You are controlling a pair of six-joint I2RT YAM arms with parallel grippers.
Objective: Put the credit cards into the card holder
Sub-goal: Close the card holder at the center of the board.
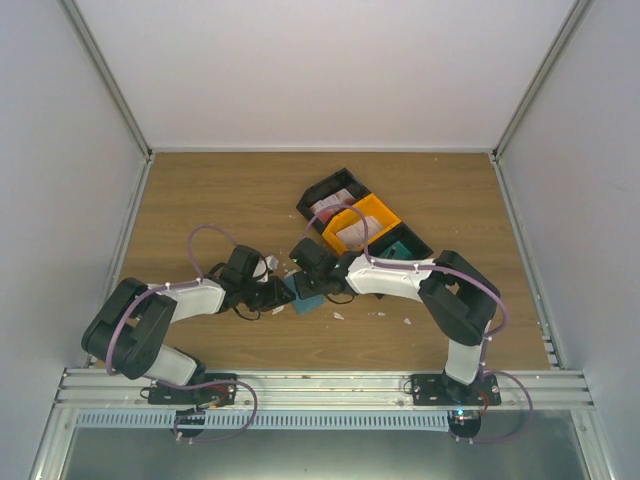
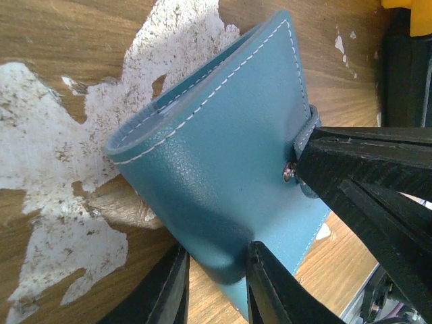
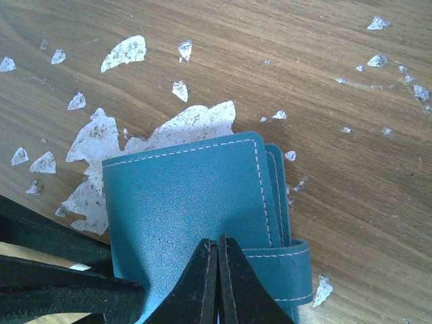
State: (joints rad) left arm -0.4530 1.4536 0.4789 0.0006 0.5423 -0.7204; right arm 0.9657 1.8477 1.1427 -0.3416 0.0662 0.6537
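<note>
The blue card holder (image 1: 310, 300) (image 2: 223, 148) (image 3: 189, 196) lies folded on the wooden table between both arms, its strap wrapped round one edge. My left gripper (image 1: 278, 292) (image 2: 216, 250) is closing round the holder's folded corner, one finger on each side. My right gripper (image 1: 310, 275) (image 3: 217, 239) is shut, its tips pressing on the cover beside the strap and snap. The credit cards sit in the tray: a white and red stack (image 1: 330, 206), a pale stack (image 1: 353, 232) and a teal stack (image 1: 403, 248). No card is in either gripper.
The black-and-orange three-compartment tray (image 1: 378, 208) stands just behind the grippers, its corner showing in the left wrist view (image 2: 405, 13). White scraps and worn patches (image 3: 125, 52) (image 2: 40, 155) dot the wood. White enclosure walls border the table on three sides.
</note>
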